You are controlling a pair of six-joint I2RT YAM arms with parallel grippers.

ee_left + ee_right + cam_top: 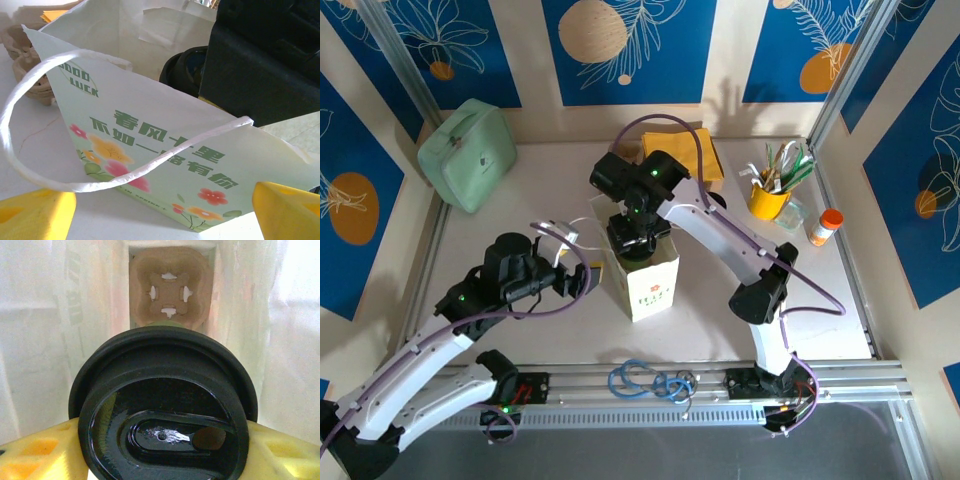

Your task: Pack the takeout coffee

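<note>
Takeout coffee [162, 405]: closest to the right wrist lens and seen from above. Its glossy black lid [125, 352] sits squarely between the right jaws, inside the mouth of the bag.
Right gripper [162, 452]: yellow fingers [37, 452] press in from either side just under the lid's rim. The jaws are part-way apart and clamped on the cup.
Paper bag [35, 350]: its white inner walls rise close on both flanks of the right jaws. In the top view it stands upright with the right jaws reaching down into its open top.
Cup carrier [169, 287]: brown moulded pulp lying at the bottom of the bag, straight beyond the held lid, with its cross-shaped slot uncovered.
Left gripper [162, 210]: jaws spread wide, with nothing pinched between them. It sits just outside the bag, on the side away from the right jaws.
Bag face: the pale green printed side, with green lettering and small flowers, lies straight ahead of the left jaws and is tilted in that view.
Handle [210, 136]: a white twisted cord looping off the bag's edge and across the gap ahead of the left jaws. It passes just above one finger; whether it touches is unclear.
Green case [468, 152]: well apart from the left jaws, beyond them toward the far corner.
Yellow cup [770, 198]: holds utensils and stands well apart from the right jaws, on the far side of that arm.
Orange-capped bottle [827, 226]: near the yellow cup, farther still from the right jaws.
</note>
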